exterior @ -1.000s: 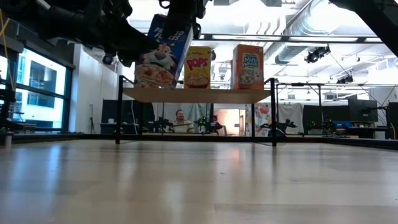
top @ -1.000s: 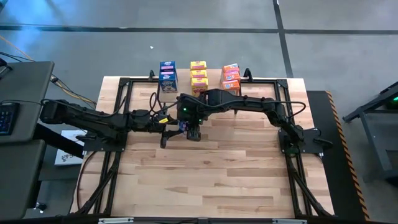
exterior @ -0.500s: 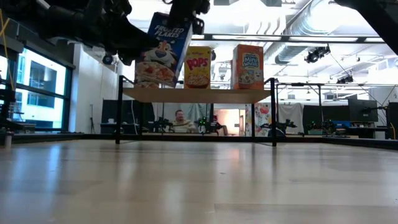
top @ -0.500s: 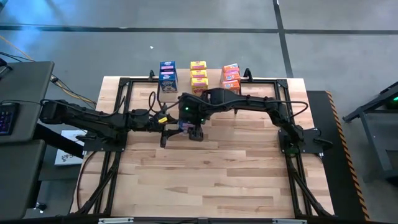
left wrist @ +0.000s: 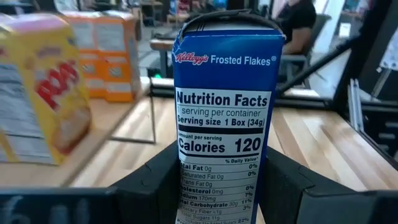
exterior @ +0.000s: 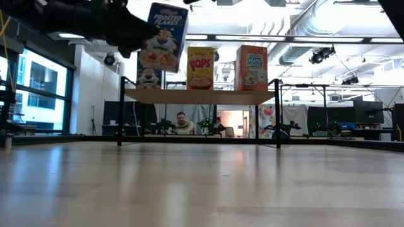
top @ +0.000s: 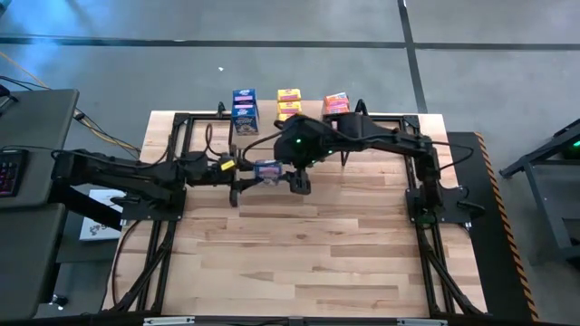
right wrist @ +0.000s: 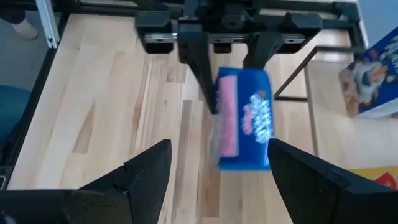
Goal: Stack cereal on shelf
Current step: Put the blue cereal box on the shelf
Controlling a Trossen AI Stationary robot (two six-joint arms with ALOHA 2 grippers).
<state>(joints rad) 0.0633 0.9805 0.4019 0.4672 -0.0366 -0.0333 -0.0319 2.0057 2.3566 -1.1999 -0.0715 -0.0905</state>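
Observation:
A blue cereal box point(exterior: 165, 36) hangs in the air in front of the shelf point(exterior: 199, 96), with my left gripper point(top: 256, 172) shut on it. On the shelf's top stand another blue box point(exterior: 148, 74), a yellow box point(exterior: 201, 67) and an orange box point(exterior: 251, 67). From above they show as stacks at the table's far edge, blue point(top: 245, 109), yellow point(top: 289, 98) and orange point(top: 336, 101). My right gripper point(top: 299, 184) stands open just to the right of the held box. Its fingers point(right wrist: 143, 168) are apart from the box point(right wrist: 242, 118). My left gripper pinches the blue box between its two fingers, one on each broad face beside the nutrition side panel point(left wrist: 224, 155). The fingers point(left wrist: 155, 186) come level from the table's left. The box stands nearly upright, lifted clear of the table and higher than the shelf's top.
Black metal frames point(top: 172, 181) run along the table's left and right sides. The near half of the wooden table point(top: 299, 263) is bare planks. Beyond the shelf, in the room, a person point(exterior: 183, 123) sits at a desk.
My right gripper has opened, let go of the blue box's top and drawn away up and toward the table's right edge. The box stays in my left gripper and has risen a little and swung from tilted to nearly upright.

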